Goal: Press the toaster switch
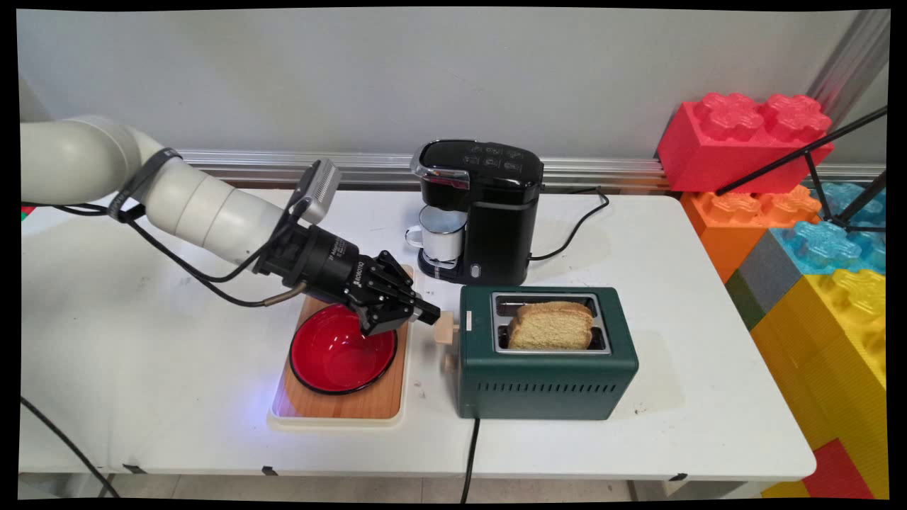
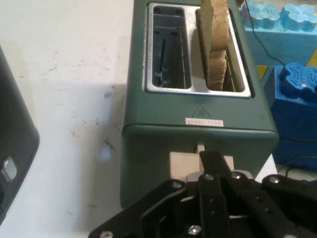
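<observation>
Gripper [image 1: 430,314] clenched, fingertips resting atop the green toaster's [image 1: 545,386] cream lever [image 1: 446,329]; best pressed straight down, bread slice [image 1: 551,325] seated.

The white jointed arm [image 1: 177,202] reaches in from the left, sloping down toward the cream lever knob on the end face of the dark green metal toaster [image 1: 545,354]. Its black two-finger gripper [image 1: 431,314] points at that end of the toaster, fingers drawn together. The fingertips [image 2: 212,161] sit on top of the knob, apparently touching it, though the contact itself is hidden by the linkage.
</observation>
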Tool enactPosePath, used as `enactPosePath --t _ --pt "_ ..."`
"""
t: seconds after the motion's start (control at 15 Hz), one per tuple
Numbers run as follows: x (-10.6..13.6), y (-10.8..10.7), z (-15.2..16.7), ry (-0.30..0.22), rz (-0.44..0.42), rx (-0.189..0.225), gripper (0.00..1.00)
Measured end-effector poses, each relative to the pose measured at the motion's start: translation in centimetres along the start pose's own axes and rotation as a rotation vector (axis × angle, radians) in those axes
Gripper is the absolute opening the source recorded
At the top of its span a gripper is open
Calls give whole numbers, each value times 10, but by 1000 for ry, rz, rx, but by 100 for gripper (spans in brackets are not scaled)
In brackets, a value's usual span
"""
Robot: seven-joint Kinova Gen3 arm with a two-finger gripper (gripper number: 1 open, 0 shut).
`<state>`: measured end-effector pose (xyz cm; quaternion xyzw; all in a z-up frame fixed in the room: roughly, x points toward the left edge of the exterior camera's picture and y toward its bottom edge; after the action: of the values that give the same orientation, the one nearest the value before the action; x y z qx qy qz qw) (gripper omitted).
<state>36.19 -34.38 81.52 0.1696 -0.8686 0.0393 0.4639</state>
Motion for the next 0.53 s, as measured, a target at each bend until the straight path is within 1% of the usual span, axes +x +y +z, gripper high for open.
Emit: enactPosePath --t 0.53 --pt "-5 -3 15 15 2 -6 0"
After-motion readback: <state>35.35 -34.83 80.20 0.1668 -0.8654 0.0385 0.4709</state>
